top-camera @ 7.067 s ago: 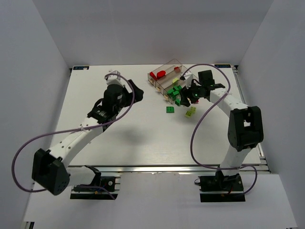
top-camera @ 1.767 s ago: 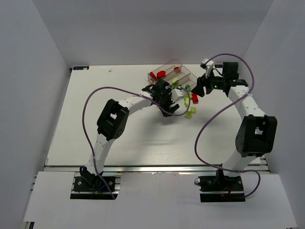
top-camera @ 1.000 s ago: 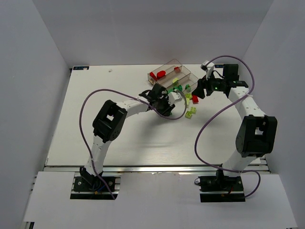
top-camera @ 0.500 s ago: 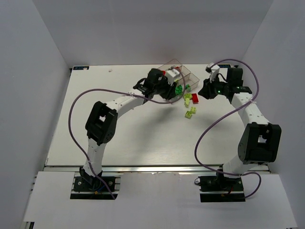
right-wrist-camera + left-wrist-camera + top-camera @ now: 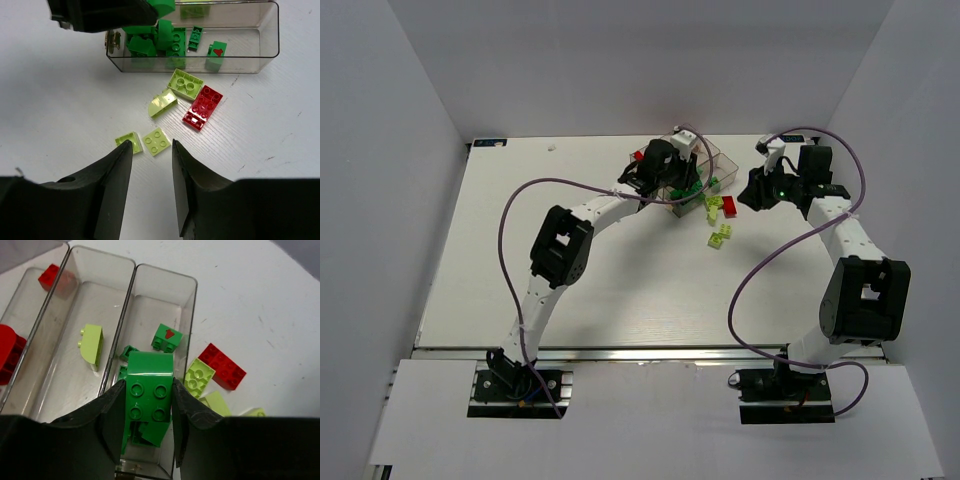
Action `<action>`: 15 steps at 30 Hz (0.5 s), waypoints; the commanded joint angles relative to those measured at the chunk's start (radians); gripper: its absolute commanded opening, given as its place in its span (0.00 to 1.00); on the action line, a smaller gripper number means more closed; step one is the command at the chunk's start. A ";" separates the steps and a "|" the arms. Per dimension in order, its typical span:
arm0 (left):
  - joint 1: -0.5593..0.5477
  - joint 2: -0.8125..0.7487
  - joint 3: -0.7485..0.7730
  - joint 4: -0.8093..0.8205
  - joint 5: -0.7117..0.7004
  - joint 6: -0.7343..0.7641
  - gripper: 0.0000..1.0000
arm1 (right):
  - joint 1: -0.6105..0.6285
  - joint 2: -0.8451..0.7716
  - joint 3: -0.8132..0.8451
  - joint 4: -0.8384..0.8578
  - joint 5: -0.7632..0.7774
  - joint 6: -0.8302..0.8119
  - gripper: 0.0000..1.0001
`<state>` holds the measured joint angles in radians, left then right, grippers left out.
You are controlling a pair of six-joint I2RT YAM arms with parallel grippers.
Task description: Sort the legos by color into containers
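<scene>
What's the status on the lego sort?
Left gripper shut on green brick above green compartment. Right gripper open over loose lime bricks. Red brick unsorted on table.

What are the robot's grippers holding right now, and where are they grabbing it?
The left gripper pinches a green brick by its two opposite sides. The right gripper is open and holds nothing.

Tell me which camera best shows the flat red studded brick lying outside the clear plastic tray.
The right wrist view: the flat red studded brick lies whole, mid-frame, studs clear, near the clear plastic tray. The left wrist view shows it whole too, off to the right. The top external view gives only a red speck.
</scene>
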<state>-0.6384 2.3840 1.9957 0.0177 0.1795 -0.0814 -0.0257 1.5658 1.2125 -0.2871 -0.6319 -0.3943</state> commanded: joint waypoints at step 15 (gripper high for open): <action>0.002 0.034 0.068 0.068 -0.074 -0.075 0.76 | -0.002 0.005 -0.005 0.011 -0.009 -0.017 0.66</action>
<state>-0.6376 2.4733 2.0552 0.0612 0.1116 -0.1390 -0.0257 1.5658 1.2114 -0.2871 -0.6346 -0.4004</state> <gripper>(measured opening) 0.742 0.659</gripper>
